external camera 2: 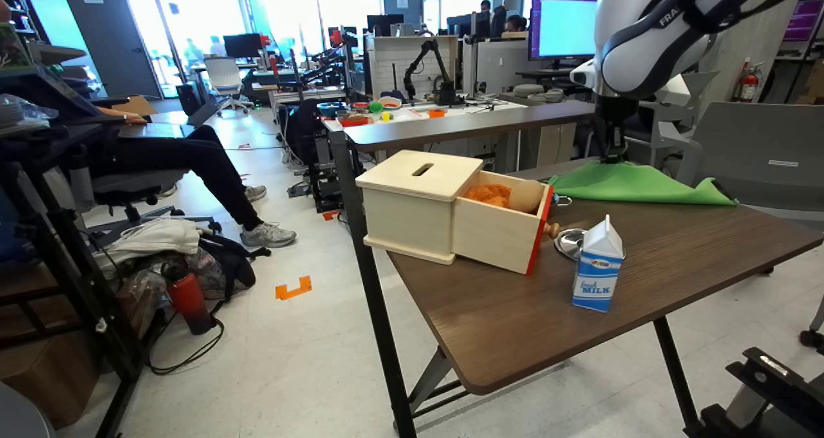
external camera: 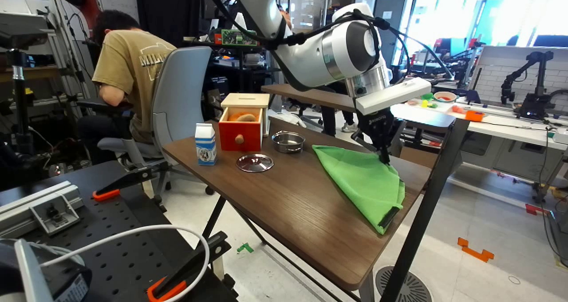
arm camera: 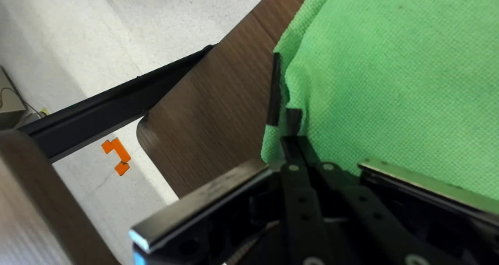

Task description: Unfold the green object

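The hand (arm camera: 295, 141), closed on one edge of the folded cloth (external camera: 360, 174), near a corner of the tabletop (external camera: 275, 195).

Between its edges the tabletop (external camera: 275, 195) carries one green cloth (external camera: 359, 173), one metal pot (external camera: 286, 148), one round lid (external camera: 255, 163), one milk carton (external camera: 206, 146) and one wooden box (external camera 2: 409, 196) with one drawer (external camera: 242, 131)

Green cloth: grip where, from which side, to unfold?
I'd pinch the green cloth from above, at the dark patch on its top layer, by the hand: the cloth lies low on the table, a lower layer jutting past that patch.
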Controlling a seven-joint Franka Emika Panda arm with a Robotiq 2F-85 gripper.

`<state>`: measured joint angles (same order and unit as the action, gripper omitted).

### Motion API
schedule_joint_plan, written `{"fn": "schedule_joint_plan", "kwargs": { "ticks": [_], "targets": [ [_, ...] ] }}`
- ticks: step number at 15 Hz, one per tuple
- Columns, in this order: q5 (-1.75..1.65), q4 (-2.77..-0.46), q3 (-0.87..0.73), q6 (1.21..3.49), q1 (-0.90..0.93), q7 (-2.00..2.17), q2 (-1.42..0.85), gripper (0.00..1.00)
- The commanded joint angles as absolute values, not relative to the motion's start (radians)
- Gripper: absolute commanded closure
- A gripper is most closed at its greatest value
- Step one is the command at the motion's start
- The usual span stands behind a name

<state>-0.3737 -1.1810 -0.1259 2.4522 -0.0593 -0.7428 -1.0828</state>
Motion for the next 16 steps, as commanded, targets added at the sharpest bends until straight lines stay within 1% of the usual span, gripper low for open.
{"fn": "schedule_joint_plan", "kwargs": {
  "ticks": [1,8,16],
  "targets": [
    [-0.424,-1.304,-0.135,2.494,-0.039,-0.724,-0.985,0.99],
    [-0.482,-1.56,-0.129,2.516,-0.025,-0.702,-0.79,0.99],
    [-0.475,-1.894,-0.078,2.53,-0.042,-0.692,-0.496,0.99]
  ]
}}
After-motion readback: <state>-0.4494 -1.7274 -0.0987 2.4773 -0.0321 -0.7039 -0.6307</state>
